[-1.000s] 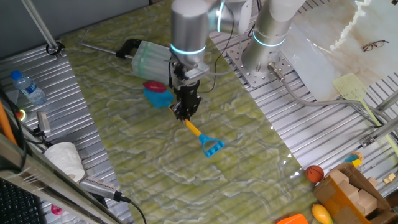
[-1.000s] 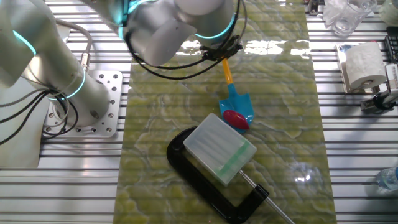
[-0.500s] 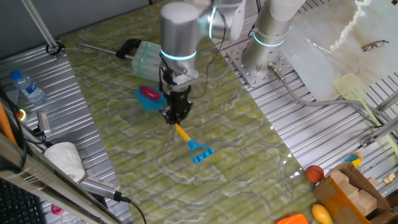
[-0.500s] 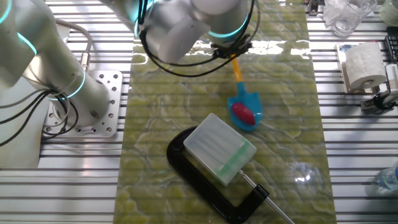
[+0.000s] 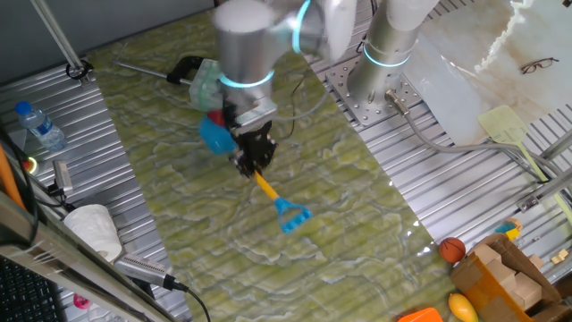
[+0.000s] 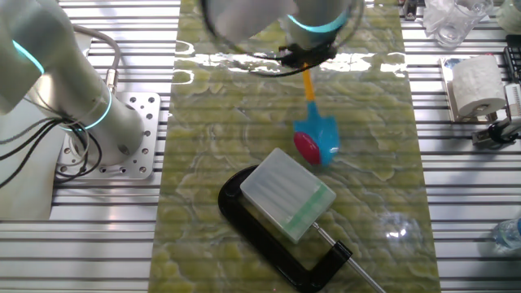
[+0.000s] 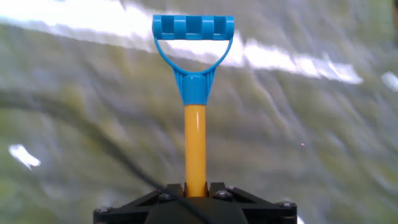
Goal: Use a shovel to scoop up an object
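Note:
My gripper [image 5: 254, 161] is shut on the yellow shaft of the shovel [image 5: 271, 194] and holds it above the table. The blue blade [image 5: 214, 135] points to the back left, the blue D-shaped end [image 5: 292, 216] to the front right. In the other fixed view the gripper [image 6: 305, 59] grips the shaft and the dark red oval object [image 6: 308, 146] lies on the blade [image 6: 323, 135]. The hand view shows the shaft [image 7: 194, 143] running from my gripper [image 7: 194, 190] to the D-shaped end [image 7: 193, 26]; blade and object are hidden there.
A pale dustpan-like box [image 6: 288, 193] lies on a black clamp [image 6: 244, 213] close to the blade. A water bottle [image 5: 39, 125] and a paper roll [image 5: 94, 228] stand at the left. An orange ball [image 5: 452, 249] and cardboard boxes [image 5: 500, 277] sit at the front right.
The arm has swung the shovel leftwards and lifted it, with the red object staying on the blade. The view is blurred by the motion.

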`<move>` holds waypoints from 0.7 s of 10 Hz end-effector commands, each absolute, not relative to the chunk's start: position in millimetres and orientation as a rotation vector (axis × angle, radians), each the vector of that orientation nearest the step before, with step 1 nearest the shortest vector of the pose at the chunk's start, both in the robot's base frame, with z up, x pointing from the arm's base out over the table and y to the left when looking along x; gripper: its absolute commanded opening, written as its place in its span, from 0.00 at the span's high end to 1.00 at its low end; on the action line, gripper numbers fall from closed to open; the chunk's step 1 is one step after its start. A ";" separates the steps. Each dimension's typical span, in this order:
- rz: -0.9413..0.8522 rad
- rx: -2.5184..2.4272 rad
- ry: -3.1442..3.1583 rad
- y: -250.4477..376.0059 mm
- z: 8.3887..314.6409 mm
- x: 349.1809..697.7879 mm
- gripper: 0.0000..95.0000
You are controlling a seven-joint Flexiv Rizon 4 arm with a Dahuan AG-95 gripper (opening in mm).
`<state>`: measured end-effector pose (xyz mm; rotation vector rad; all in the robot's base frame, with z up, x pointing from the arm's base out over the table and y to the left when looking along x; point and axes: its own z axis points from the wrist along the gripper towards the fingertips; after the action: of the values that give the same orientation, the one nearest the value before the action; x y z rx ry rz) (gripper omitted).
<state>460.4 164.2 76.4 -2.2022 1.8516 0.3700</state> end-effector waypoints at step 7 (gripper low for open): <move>0.253 -2.203 1.948 156.2 76.2 468.6 1.00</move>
<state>474.5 160.2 72.8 -2.2080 1.9481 0.2708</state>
